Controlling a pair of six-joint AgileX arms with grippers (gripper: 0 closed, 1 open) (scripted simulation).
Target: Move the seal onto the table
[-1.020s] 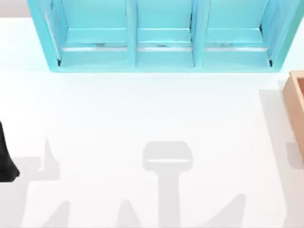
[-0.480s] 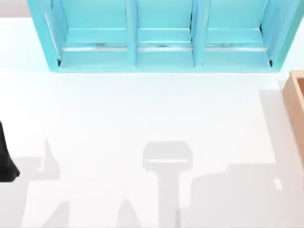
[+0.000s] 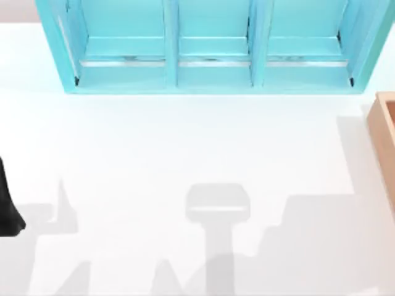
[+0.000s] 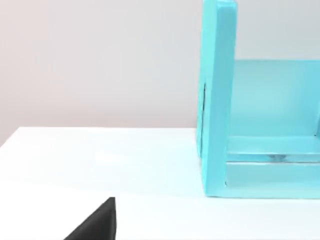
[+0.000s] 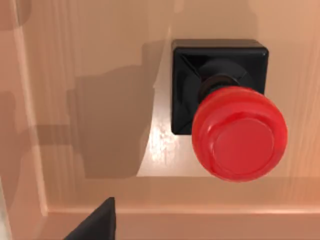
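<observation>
Red-knobbed seal (image 5: 222, 107), black base, inside wooden box (image 5: 90, 75).

My left arm (image 3: 7, 206) sits parked at the left edge of the top view, a dark shape low over the table (image 3: 185, 142). A black finger (image 4: 97, 222) of the left gripper juts into its own wrist view. In the right wrist view, a black finger (image 5: 97, 222) of the right gripper hangs above the seal (image 5: 230, 115), apart from it.
</observation>
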